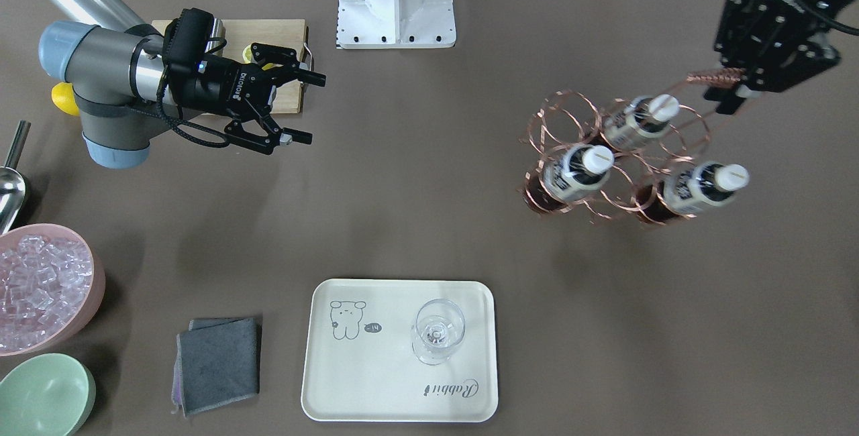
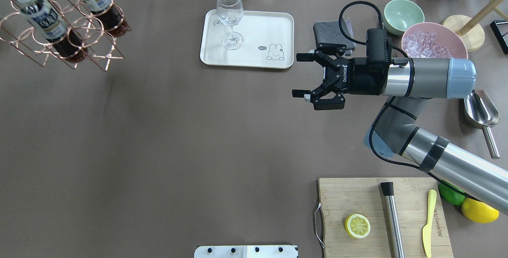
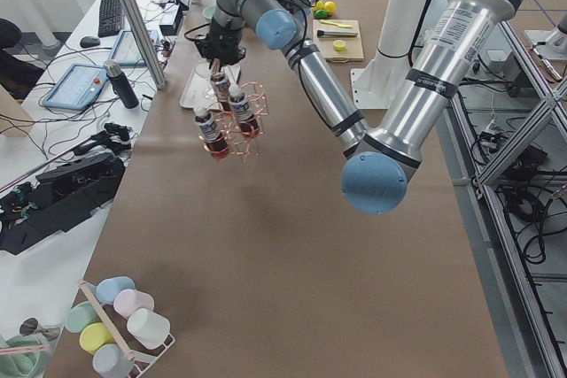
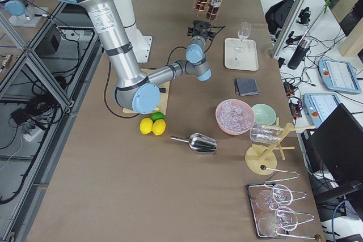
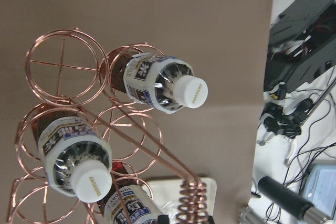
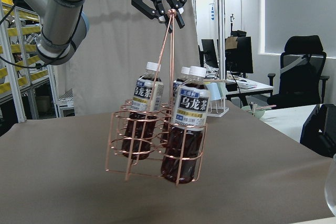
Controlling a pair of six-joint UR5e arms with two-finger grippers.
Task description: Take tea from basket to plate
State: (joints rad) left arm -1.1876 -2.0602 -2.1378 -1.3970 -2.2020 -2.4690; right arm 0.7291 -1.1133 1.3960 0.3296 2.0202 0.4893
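The copper wire basket hangs tilted above the table at the robot's far left, clear of the surface in the right wrist view. My left gripper is shut on its coiled handle. Three tea bottles stand in its rings: one, a second and a third, all with white caps. The cream plate lies at the operators' side with a stemmed glass upright on it. My right gripper hovers open and empty, pointing toward the basket, just beside the plate's near right corner.
A grey cloth, a mint bowl and a pink bowl of ice sit to the plate's side. A metal scoop lies behind my right arm. A cutting board holds half a lemon, a metal rod and a yellow knife.
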